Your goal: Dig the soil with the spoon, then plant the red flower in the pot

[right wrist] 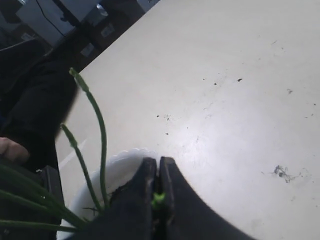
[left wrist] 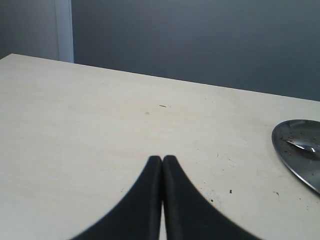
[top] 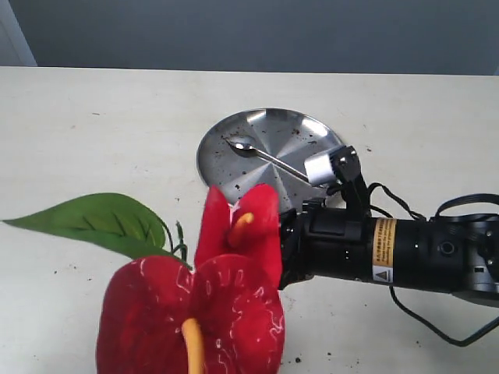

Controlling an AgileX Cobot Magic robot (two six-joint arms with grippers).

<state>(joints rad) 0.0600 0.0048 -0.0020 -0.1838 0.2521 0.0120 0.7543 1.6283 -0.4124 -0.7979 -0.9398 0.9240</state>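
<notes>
Two steps make up this task, and the second looks to be in hand. The right gripper (right wrist: 156, 165) is clamped on a green stem of the red flower (top: 234, 265), and the pot (right wrist: 117, 167) is just beyond its tips. The spoon (top: 265, 153) lies apart from it on the steel plate (top: 226, 175). The left gripper (left wrist: 162, 161) is pressed together on nothing. The next move probably calls for lowering the stems into the pot, then letting go.
</notes>
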